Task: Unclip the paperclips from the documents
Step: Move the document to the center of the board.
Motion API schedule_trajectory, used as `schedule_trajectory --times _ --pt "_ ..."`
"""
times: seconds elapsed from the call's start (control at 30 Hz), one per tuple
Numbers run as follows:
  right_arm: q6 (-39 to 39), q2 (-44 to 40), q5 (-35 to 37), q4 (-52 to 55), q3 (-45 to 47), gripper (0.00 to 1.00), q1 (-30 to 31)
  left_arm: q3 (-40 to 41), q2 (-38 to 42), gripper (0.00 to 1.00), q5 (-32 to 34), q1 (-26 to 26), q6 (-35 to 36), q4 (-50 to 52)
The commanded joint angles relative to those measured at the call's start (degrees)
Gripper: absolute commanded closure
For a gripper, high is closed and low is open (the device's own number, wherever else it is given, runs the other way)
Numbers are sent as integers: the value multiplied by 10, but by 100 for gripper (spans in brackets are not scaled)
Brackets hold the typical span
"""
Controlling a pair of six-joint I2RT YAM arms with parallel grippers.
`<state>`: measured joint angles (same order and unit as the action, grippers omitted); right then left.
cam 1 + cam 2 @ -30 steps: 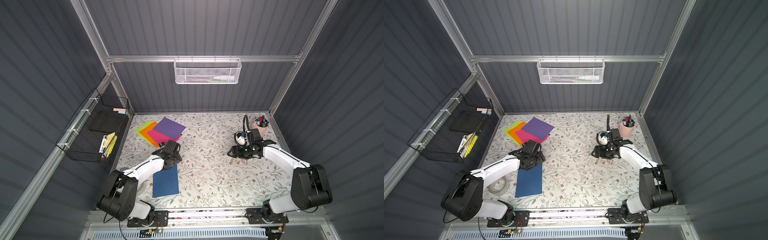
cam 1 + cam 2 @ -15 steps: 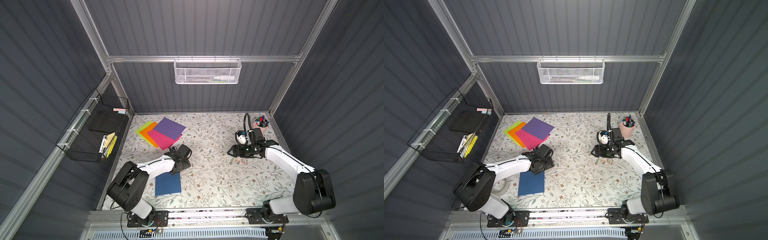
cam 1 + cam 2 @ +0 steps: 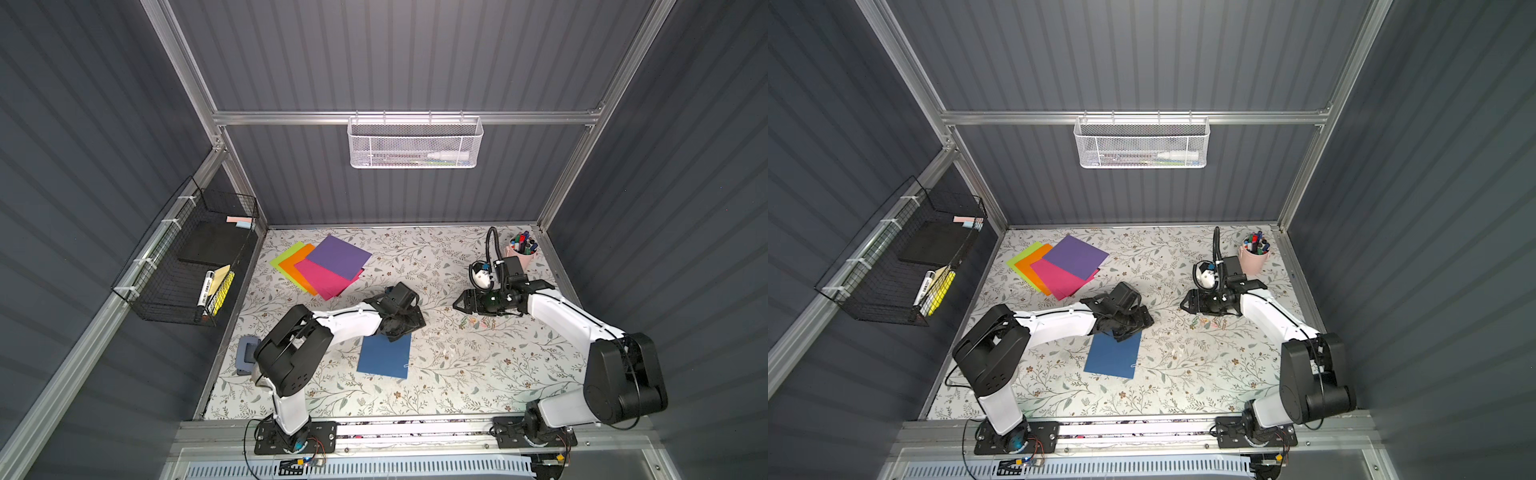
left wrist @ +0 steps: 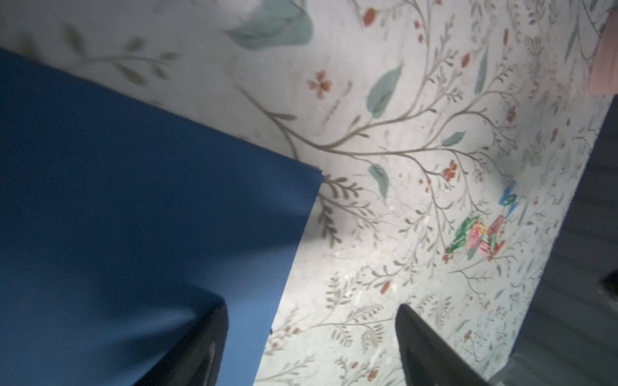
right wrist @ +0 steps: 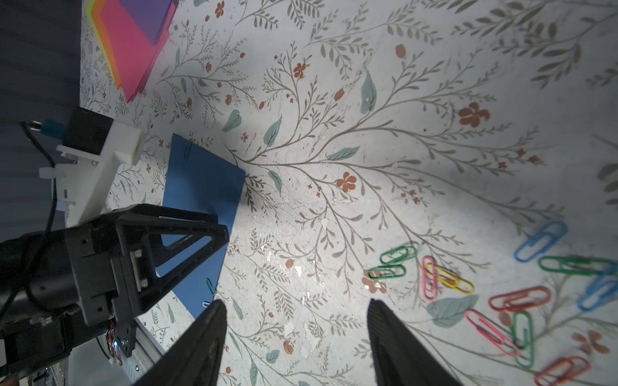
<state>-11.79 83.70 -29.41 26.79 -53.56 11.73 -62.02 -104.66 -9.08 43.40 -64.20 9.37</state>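
Observation:
A navy blue document (image 3: 384, 355) (image 3: 1113, 355) lies flat near the table's middle, with small paperclips (image 5: 210, 285) on its edge; one paperclip (image 3: 406, 365) shows in a top view. My left gripper (image 3: 409, 322) (image 4: 311, 334) is open at the sheet's far corner, one finger (image 4: 200, 341) over the navy blue document (image 4: 133, 200) and the other over bare table. My right gripper (image 3: 457, 305) (image 5: 296, 314) is open and empty, low over the table. Beside it lies a heap of loose paperclips (image 3: 478, 323) (image 5: 501, 284). Purple (image 3: 338, 255), pink (image 3: 328, 278), orange and lime documents are stacked at the back left.
A pink cup of markers (image 3: 521, 251) stands at the back right, with a small white object (image 3: 482, 276) by the right arm. A black wire basket (image 3: 191, 266) hangs on the left wall and a white mesh basket (image 3: 415, 143) on the back wall. A grey-blue item (image 3: 245, 353) lies front left.
The left gripper has swept right toward the table's middle, and the navy sheet has slid right with it. The right gripper has hardly moved and its jaws have widened slightly.

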Motion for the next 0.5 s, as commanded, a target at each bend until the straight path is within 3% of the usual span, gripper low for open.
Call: schedule_trajectory --times 0.0,0.13,0.33,0.47 --pt "-7 10 -11 -5 10 31 2 -27 -33 18 -34 2 -28 -27" --pt "-15 15 -19 -24 14 30 5 -69 -41 17 -30 2 -16 -9" --pt "-43 27 -26 -49 21 30 18 -148 1 11 47 0 24 91" --pt "-71 45 -21 -65 14 30 50 -120 24 12 106 -17 87 156"
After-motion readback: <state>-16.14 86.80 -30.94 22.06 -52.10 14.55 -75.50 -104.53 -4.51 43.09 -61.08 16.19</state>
